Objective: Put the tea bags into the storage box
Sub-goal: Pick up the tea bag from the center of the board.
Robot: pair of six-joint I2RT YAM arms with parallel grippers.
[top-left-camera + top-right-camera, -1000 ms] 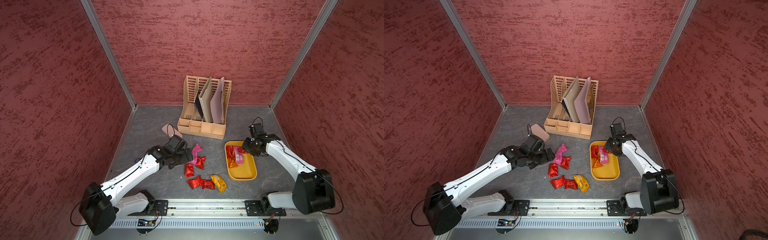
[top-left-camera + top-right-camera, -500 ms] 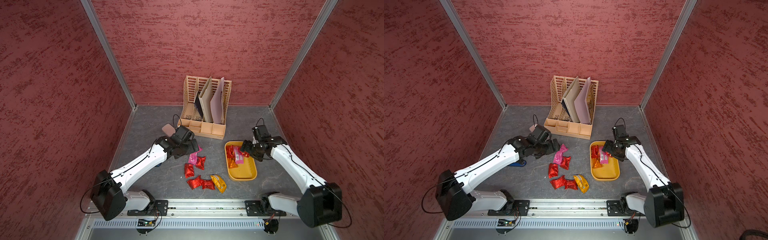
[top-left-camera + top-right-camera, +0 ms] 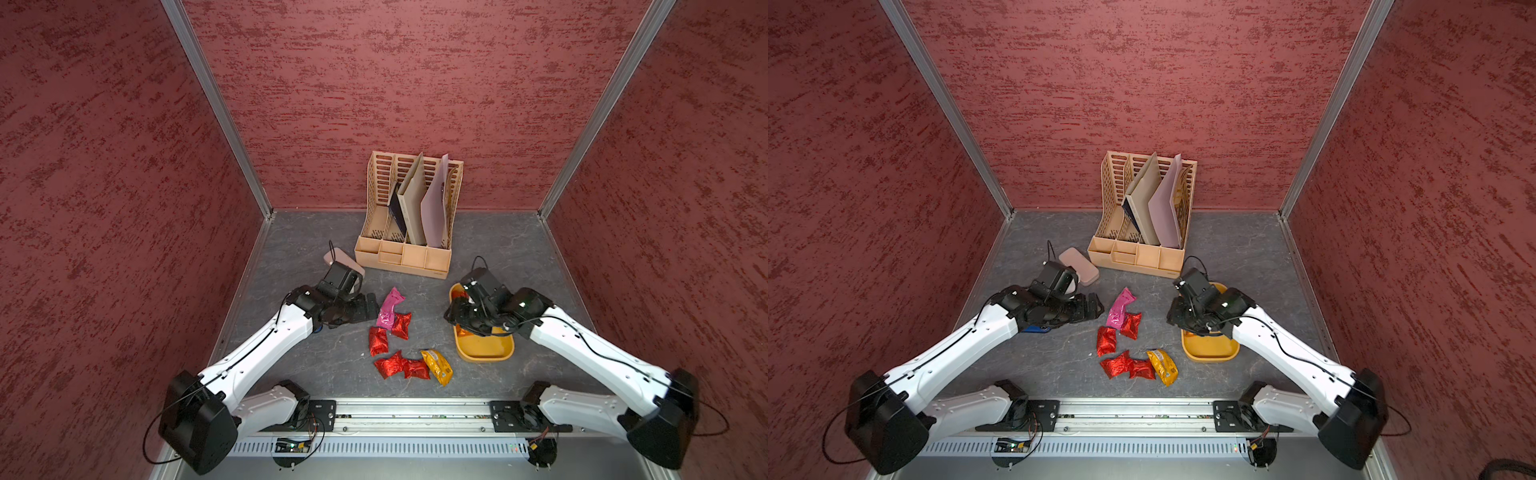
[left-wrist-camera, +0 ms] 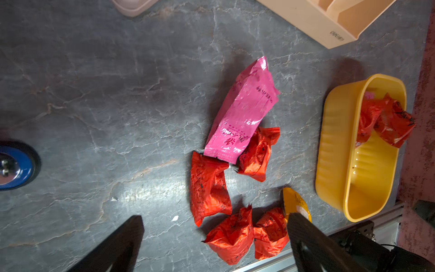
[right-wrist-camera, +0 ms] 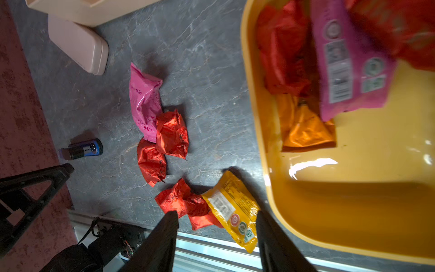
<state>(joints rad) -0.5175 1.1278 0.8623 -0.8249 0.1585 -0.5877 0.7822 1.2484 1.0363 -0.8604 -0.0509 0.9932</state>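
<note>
Six tea bags lie loose on the grey floor: a pink one (image 3: 388, 307), several red ones (image 3: 378, 340) and an orange-gold one (image 3: 437, 365). The yellow storage box (image 3: 484, 349) stands right of them and holds two red (image 5: 282, 51), a pink (image 5: 348, 70) and an orange tea bag (image 5: 306, 127). My left gripper (image 3: 370, 307) hangs open just left of the pink tea bag (image 4: 240, 113), holding nothing. Above the box's left rim, my right gripper (image 3: 452, 318) is open and empty; the arm hides the box's far half in both top views.
A beige slotted file organiser (image 3: 409, 220) with folders stands at the back. A plain pink case (image 3: 343, 259) lies behind my left wrist, and a small blue cylinder (image 5: 84, 148) lies under the left arm. A metal rail (image 3: 415, 415) runs along the front edge.
My right gripper has moved left and nearer, from over the box's far end to its left rim. The left gripper reached toward the pink tea bag, then drew back slightly.
</note>
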